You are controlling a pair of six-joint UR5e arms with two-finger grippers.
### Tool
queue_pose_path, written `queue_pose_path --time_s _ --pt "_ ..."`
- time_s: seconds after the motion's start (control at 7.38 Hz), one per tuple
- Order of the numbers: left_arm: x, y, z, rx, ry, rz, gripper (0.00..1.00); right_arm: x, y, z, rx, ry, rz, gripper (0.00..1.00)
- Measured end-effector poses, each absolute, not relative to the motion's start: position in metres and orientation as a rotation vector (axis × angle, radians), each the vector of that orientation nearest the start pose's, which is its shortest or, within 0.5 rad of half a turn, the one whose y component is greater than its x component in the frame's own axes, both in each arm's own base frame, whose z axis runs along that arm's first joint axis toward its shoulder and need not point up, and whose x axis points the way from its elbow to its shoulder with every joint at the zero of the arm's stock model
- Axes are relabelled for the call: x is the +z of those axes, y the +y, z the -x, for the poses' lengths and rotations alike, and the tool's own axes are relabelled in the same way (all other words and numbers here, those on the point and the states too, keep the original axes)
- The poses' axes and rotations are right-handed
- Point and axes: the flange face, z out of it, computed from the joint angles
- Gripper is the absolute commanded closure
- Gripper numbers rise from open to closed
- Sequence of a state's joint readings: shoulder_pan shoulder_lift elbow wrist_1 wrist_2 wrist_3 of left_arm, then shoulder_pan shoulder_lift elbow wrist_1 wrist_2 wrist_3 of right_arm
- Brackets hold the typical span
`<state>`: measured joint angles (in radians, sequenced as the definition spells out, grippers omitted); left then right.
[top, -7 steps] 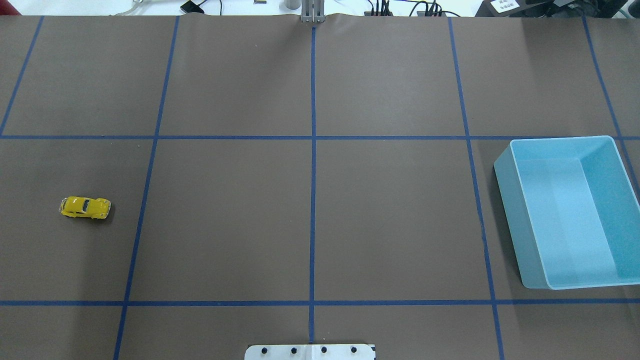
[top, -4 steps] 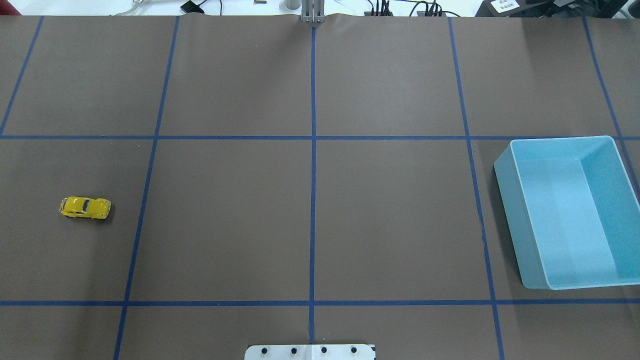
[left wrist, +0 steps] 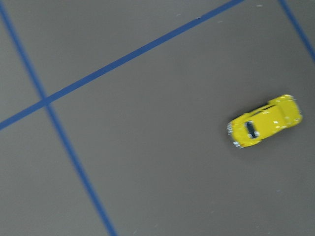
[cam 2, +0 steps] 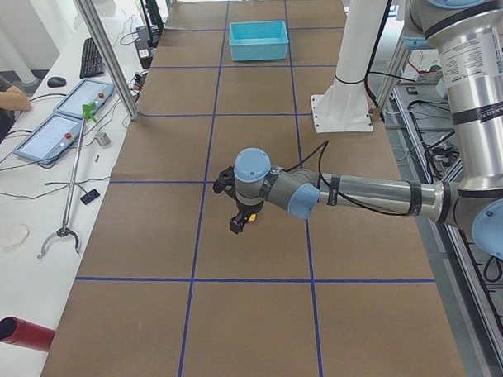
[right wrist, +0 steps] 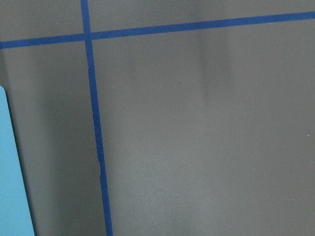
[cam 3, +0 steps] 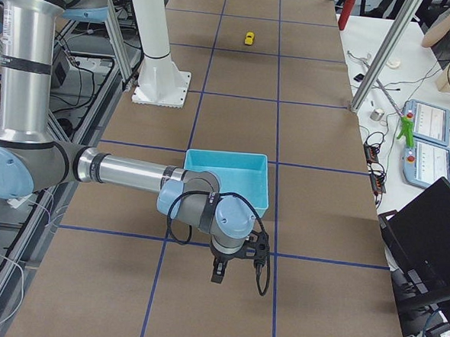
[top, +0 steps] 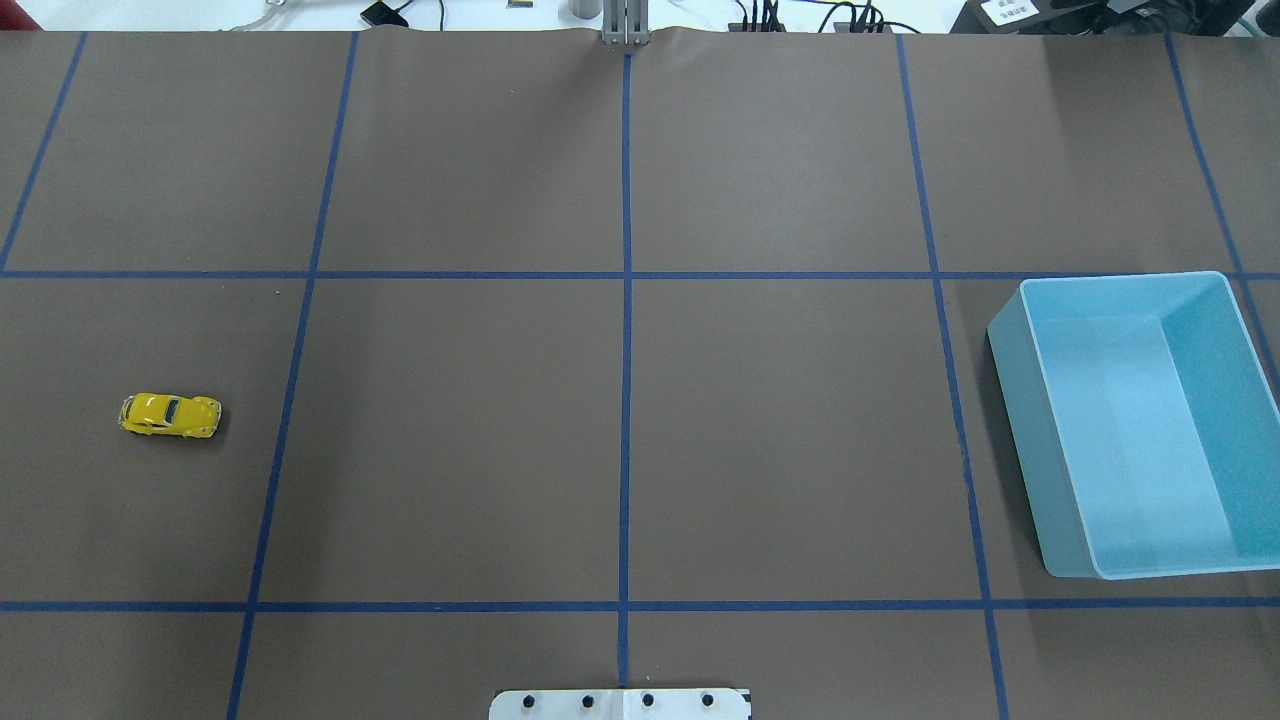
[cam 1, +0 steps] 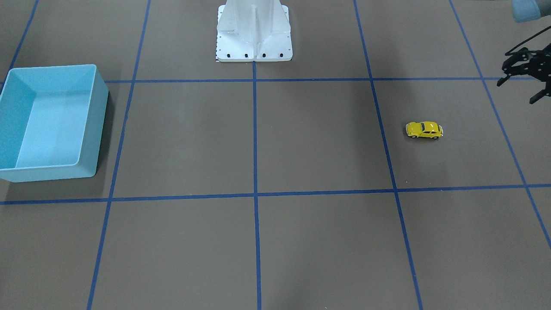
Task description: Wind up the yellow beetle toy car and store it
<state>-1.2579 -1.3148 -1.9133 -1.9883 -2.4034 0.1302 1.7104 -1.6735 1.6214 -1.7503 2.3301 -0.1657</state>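
The yellow beetle toy car (top: 170, 415) stands alone on the brown mat at the table's left; it also shows in the front-facing view (cam 1: 424, 130), the left wrist view (left wrist: 264, 121) and far off in the right side view (cam 3: 249, 38). My left gripper (cam 1: 515, 92) hovers open and empty above the mat, beside the car and apart from it. The light blue bin (top: 1020, 430) sits empty at the far right, also seen in the front-facing view (cam 1: 101, 125). My right gripper (cam 3: 221, 256) hangs just off the bin's corner; it is open.
The white robot base (cam 1: 254, 34) stands at the middle of the near table edge. Blue tape lines divide the mat into squares. Beyond the far table edge lie tablets (cam 2: 63, 121), a grabber stick (cam 2: 70, 186) and a red tube (cam 2: 21, 333).
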Motion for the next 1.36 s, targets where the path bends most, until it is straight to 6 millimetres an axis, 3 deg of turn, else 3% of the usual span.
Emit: queue_pose_path --time_s 0.27,0.54,0.95,1.36 --pt "0.537 -0.392 -0.11 0.772 0.892 -0.497 0.0 0.699 -0.415 -0.124 0.063 -0.781 0.103 0.0" --pt "0.541 -0.382 -0.142 0.968 0.872 -0.613 0.0 0.699 -0.415 -0.124 0.064 -0.781 0.104 0.0" --pt "0.571 -0.375 -0.16 1.176 0.829 -0.676 0.0 0.699 -0.415 -0.124 0.063 -0.781 0.104 0.0" --pt "0.568 -0.389 -0.169 1.183 0.808 -0.651 0.0 0.699 -0.415 -0.124 0.063 -0.78 0.103 0.0"
